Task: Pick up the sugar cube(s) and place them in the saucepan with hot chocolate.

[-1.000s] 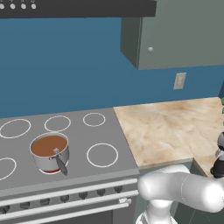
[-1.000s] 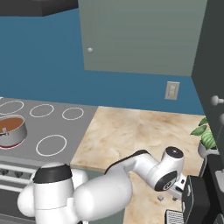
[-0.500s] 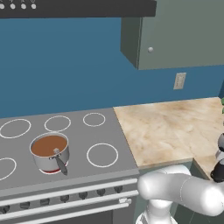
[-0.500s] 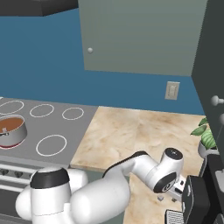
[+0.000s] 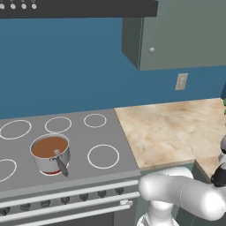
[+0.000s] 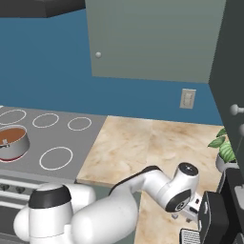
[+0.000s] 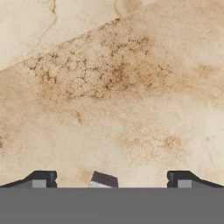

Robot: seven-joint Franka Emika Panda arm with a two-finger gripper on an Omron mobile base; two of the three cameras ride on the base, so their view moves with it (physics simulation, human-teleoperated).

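In the hand view my gripper [image 7: 111, 180] points straight down at the beige marble counter [image 7: 113, 87], jaws wide open. A small white sugar cube [image 7: 103, 180] lies between the two dark fingertips [image 7: 42, 179], just left of the middle. Neither tip touches it. In the right base view the hand [image 6: 187, 205] hangs low over the counter's front right corner, and the cube is too small to make out there. The saucepan with hot chocolate [image 5: 50, 152] stands on the stove's front middle burner, far to the left, with its dark handle pointing forward; the same saucepan [image 6: 12, 141] sits at the left edge of the right base view.
A dark appliance [image 6: 217, 218] stands right beside the hand on the right. A potted plant [image 6: 224, 151] sits behind it. White burner rings [image 5: 103, 156] mark the grey stove top. A grey wall cabinet [image 6: 152, 38] hangs above the counter.
The arm has shifted only very slightly. The gripper stays open over the same spot of counter.
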